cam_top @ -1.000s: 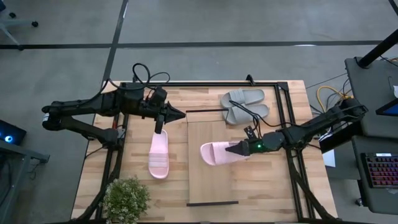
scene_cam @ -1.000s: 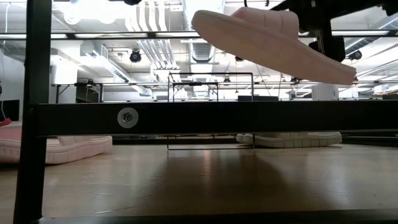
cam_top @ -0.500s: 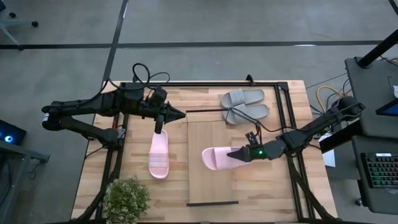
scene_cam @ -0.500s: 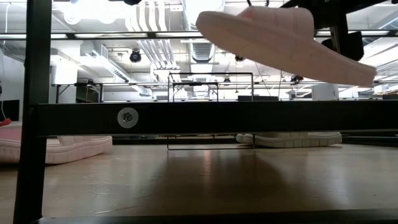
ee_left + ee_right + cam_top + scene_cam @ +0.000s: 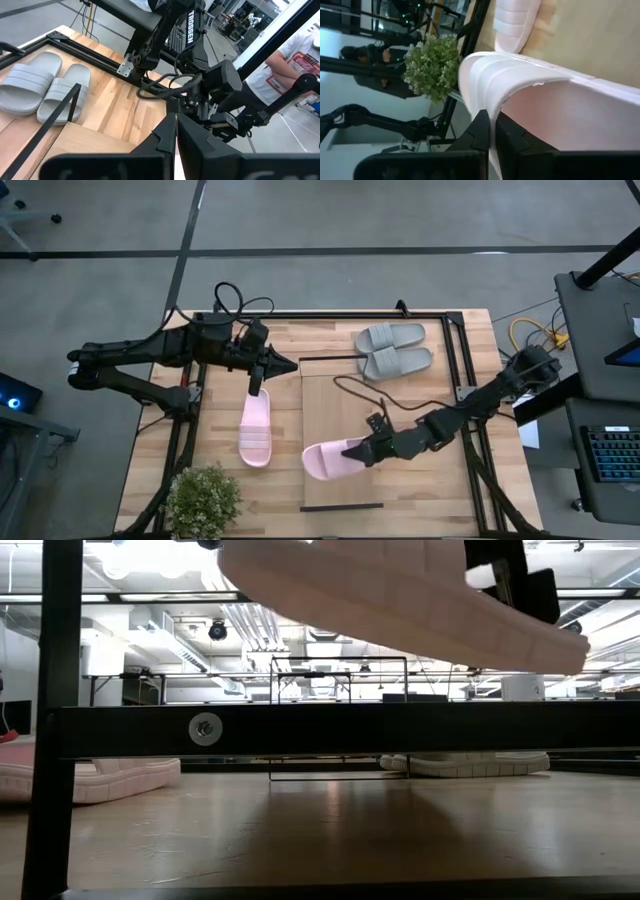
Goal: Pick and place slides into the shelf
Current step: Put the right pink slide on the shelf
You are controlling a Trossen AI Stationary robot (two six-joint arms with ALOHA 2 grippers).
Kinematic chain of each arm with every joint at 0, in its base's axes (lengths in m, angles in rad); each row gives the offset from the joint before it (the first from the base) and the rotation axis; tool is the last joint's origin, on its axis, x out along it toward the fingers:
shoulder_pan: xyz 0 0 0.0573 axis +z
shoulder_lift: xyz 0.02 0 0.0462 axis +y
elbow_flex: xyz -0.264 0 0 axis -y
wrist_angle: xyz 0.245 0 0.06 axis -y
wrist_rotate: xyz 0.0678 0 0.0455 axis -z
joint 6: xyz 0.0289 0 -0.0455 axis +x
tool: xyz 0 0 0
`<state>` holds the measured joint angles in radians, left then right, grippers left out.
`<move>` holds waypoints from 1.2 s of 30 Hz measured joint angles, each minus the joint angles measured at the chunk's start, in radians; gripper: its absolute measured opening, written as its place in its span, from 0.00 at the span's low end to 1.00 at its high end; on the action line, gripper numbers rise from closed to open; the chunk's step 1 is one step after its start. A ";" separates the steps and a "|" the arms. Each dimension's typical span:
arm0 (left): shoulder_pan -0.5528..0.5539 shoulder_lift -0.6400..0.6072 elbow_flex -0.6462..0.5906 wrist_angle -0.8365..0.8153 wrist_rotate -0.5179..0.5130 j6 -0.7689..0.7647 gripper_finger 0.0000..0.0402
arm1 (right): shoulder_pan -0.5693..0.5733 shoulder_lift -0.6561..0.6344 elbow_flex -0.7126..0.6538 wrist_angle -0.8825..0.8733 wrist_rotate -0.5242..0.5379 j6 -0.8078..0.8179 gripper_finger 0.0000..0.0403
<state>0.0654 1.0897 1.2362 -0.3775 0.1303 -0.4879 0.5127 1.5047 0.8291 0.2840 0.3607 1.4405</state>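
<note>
My right gripper [image 5: 354,452] is shut on a pale pink slide [image 5: 328,461], which hangs above the near part of the shelf [image 5: 340,395], a light-wood board with black wire at its ends. In the low view this slide [image 5: 400,600] floats tilted, high over the table. The second pink slide [image 5: 256,428] lies sole-down on the table left of the shelf. The grey pair [image 5: 395,348] lies side by side at the far right. My left gripper [image 5: 290,363] is shut, raised over the table's far left and touching nothing. My right gripper pinches the edge of the pink slide's wide strap [image 5: 506,97] between its two fingers [image 5: 481,131]. The fingers come from the table's right, slanting a little downward, and lie along the slide. The slide is lifted clear of the shelf and tilted.
A small potted plant [image 5: 203,500] stands at the near left corner. A black frame [image 5: 455,370] runs around the tabletop, and its bar [image 5: 320,730] crosses the low view. A loose cable [image 5: 350,385] trails over the shelf. People stand beyond the table in the wrist views.
My right gripper has carried the pink slide toward the table's near edge and to the left, from the middle of the shelf to its near part. The slide has stayed lifted and tilted, and the grip has stayed shut.
</note>
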 joint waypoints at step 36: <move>0.000 -0.006 0.000 -0.007 0.028 0.029 0.00 | 0.074 0.156 0.194 -0.018 0.088 0.277 0.02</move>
<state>0.0654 1.0838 1.2362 -0.3847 0.1579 -0.4587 0.5868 1.6606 1.0229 0.2665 0.4490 1.7172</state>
